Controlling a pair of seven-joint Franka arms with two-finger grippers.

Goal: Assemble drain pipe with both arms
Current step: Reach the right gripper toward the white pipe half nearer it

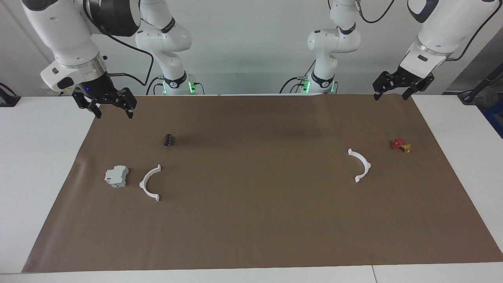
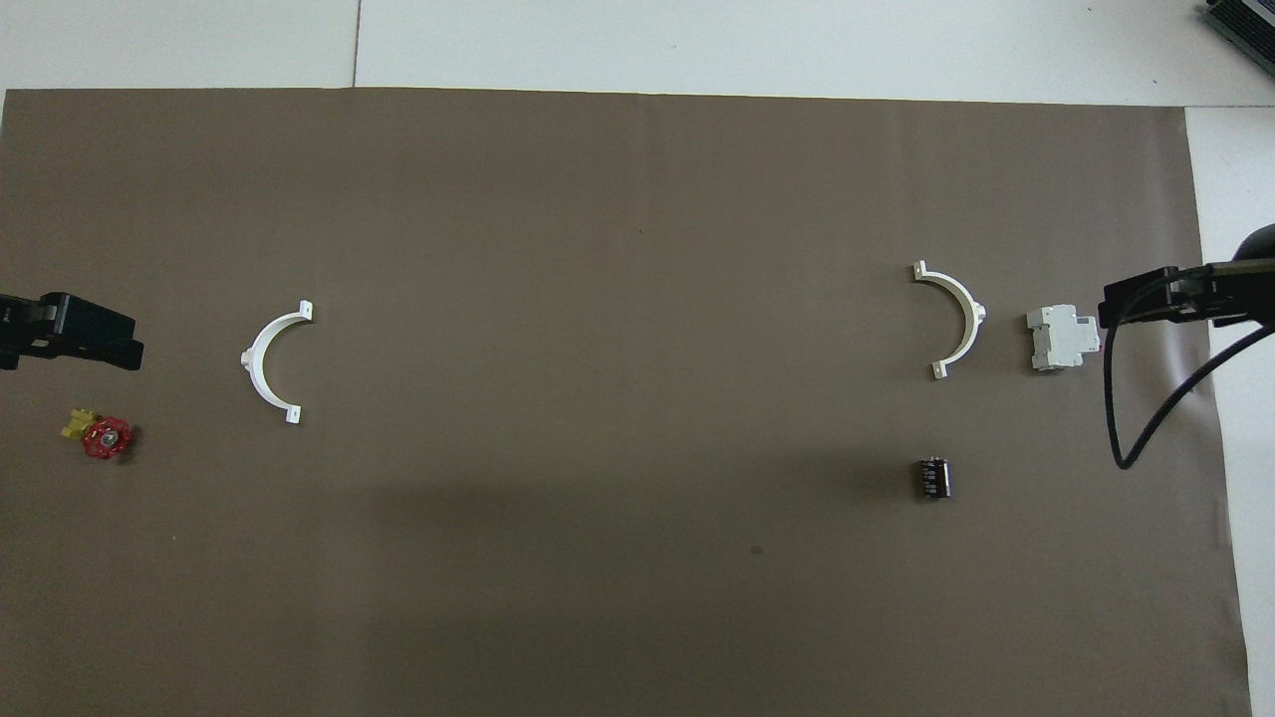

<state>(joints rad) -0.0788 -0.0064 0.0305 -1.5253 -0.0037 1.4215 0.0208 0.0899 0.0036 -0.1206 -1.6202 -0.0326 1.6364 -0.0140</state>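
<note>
The drain pipe lies in two separate white half-ring arcs on the brown mat. One arc is toward the right arm's end and also shows in the overhead view. The other arc is toward the left arm's end, seen from overhead too. My right gripper hangs open and empty over the right arm's end of the mat, apart from its arc. My left gripper hangs open and empty over the left arm's end of the mat.
A grey-white boxy block lies beside the arc at the right arm's end. A small black cylinder lies nearer to the robots than that arc. A red and yellow valve lies beside the other arc.
</note>
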